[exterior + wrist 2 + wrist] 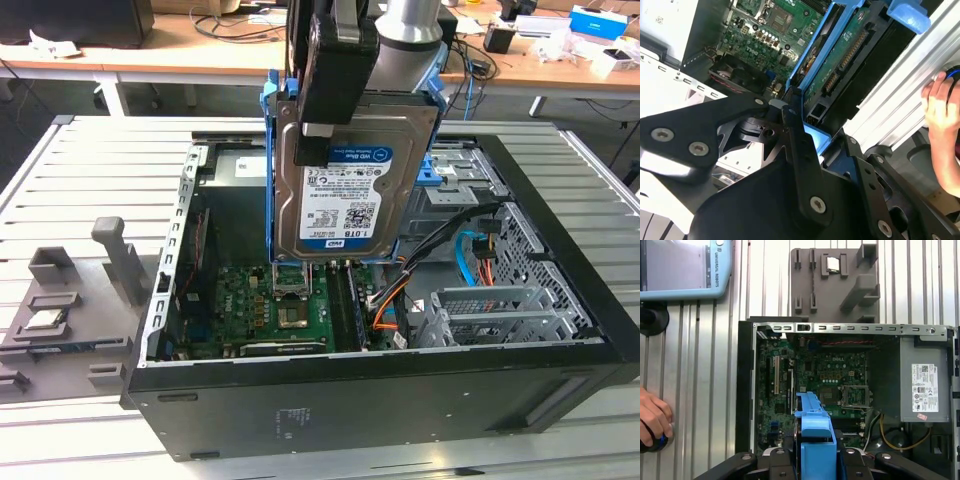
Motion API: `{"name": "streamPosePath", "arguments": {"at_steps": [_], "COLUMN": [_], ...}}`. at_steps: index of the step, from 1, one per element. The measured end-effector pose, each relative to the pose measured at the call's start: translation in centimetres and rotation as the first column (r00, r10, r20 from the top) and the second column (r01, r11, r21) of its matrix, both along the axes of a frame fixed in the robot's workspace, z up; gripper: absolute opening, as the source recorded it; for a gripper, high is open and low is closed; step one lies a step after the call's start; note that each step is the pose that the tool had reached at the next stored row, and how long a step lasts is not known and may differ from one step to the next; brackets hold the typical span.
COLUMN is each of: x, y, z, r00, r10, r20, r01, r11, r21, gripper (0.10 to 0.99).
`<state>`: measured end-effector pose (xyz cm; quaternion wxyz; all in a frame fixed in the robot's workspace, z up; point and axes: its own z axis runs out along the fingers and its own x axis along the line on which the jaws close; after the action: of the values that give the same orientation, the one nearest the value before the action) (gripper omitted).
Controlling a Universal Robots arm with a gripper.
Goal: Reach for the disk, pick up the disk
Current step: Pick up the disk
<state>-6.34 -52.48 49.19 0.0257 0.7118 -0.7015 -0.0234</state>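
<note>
The gripper (322, 120) is clenched on the disk (345, 190), holding it upright in the air above the open computer case (400, 380), over the motherboard (270, 305). A person's hand (654, 417) rests on the slatted table (90, 190) beside the case.

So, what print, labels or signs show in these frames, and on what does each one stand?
the disk: blue-and-white label with barcodes; its fine lines are too small to read.
power supply: white sticker with barcodes, too small to read.
blue-rimmed tablet: one line of lettering along its rim.
motherboard: a short white word above the socket.
computer case: faint white marks on the outer wall, too small to read.
</note>
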Motion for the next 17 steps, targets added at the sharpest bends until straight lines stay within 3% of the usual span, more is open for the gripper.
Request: {"name": "streamPosePath", "arguments": {"at_steps": [15,17], "x": [0.00,0.00], "y": [-1.93,-2.42], "z": [0.00,0.00], "r00": [1.0000,1.0000], "r10": [0.000,0.000], "r20": [0.0000,0.0000], "r01": [0.000,0.000], "r11": [1.0000,1.0000], "r21": [0.000,0.000], "gripper": [0.369,0.369]}}
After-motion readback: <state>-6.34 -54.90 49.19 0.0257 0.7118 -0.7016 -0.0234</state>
